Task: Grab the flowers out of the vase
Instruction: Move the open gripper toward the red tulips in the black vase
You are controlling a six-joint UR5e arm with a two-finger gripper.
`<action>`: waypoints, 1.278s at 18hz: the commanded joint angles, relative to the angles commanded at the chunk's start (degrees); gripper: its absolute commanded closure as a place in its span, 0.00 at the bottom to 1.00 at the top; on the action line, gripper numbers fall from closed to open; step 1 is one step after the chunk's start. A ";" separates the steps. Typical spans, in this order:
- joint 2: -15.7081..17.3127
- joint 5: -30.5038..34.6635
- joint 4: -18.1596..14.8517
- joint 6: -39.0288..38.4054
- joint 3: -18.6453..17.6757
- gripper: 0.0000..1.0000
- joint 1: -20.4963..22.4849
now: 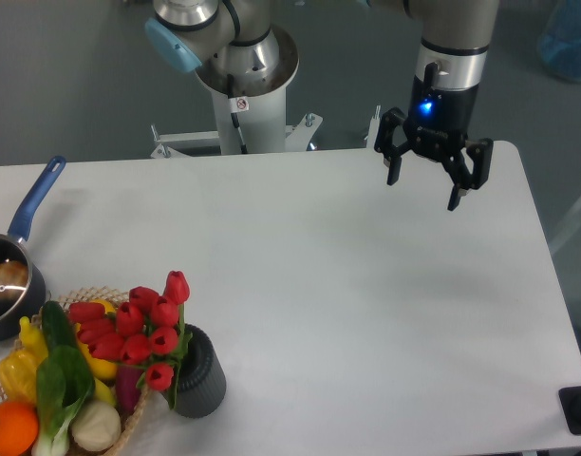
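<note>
The flowers, a bunch of red tulip buds with green leaves, stand in the vase, a short dark grey ribbed cylinder at the front left of the white table. The bunch leans left over the wicker basket. My gripper hangs open and empty above the table's back right part, far from the vase, its two black fingers spread apart and pointing down.
A wicker basket with yellow, green and orange vegetables sits right beside the vase at the front left corner. A dark saucepan with a blue handle stands at the left edge. The robot's base stands behind the table.
</note>
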 joint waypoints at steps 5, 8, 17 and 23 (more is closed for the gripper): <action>-0.44 -3.85 0.00 -1.14 0.00 0.00 0.26; -0.53 -5.36 0.00 -2.82 0.00 0.00 0.70; -1.49 -17.37 0.18 -2.99 -3.34 0.00 0.44; -6.23 -24.69 0.35 -2.73 -3.17 0.00 -2.27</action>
